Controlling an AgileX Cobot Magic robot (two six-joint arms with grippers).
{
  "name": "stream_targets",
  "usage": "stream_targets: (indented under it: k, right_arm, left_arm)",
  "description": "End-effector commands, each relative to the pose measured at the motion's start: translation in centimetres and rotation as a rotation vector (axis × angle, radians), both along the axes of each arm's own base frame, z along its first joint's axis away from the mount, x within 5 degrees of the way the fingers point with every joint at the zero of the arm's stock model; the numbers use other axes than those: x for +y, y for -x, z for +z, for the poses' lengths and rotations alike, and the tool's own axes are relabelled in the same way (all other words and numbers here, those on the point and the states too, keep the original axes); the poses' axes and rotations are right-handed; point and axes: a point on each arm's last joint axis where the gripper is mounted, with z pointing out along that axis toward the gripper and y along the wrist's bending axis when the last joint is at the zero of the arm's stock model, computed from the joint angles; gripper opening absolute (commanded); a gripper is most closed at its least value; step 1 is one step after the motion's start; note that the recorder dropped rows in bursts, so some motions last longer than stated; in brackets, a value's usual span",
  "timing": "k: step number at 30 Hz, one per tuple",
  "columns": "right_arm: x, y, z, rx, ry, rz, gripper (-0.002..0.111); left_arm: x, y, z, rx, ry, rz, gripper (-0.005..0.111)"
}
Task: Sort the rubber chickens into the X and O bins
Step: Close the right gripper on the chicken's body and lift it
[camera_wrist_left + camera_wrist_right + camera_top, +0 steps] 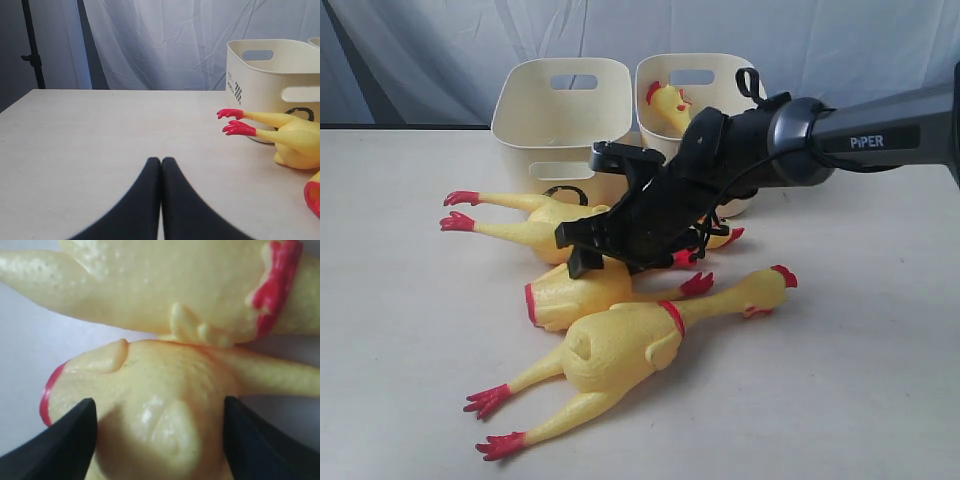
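Note:
Three rubber chickens lie on the table. A large one (620, 350) is in front, a smaller one (570, 295) in the middle, and another (525, 222) is behind, by the bins. One more chicken (670, 105) stands in the right bin (705, 70). The left bin (560, 115) shows a curved black mark low on its front; the right bin's mark is hidden by the arm. My right gripper (582, 255) is down over the middle chicken (150, 385), jaws open and astride its body (160, 407). My left gripper (161, 161) is shut and empty above bare table.
Another chicken's body with a red neck band (150, 285) lies just beyond the right fingers. Red feet (235, 121) of the rear chicken point toward my left gripper, in front of the left bin (275, 75). A curtain hangs behind the table.

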Motion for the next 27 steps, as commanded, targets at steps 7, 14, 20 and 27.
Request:
stream_targets:
  k: [7,14,20,27]
  right_arm:
    - [0.2,0.6,-0.1,0.053,-0.002,0.022,-0.001]
    - [0.1,0.9,1.6,0.033,-0.023,0.031,-0.001]
    - [0.0,1.0,3.2,0.003,-0.044,0.032,-0.001]
    - [0.0,1.3,4.1,0.007,-0.059,0.041,-0.001]
  left_arm:
    - [0.0,0.0,-0.1,-0.006,0.007,0.003,0.000]
    - [0.0,0.0,-0.1,-0.006,0.007,0.003,0.000]
    - [0.0,0.0,-0.1,-0.006,0.007,0.003,0.000]
    - [0.0,0.0,-0.1,-0.006,0.007,0.003,0.000]
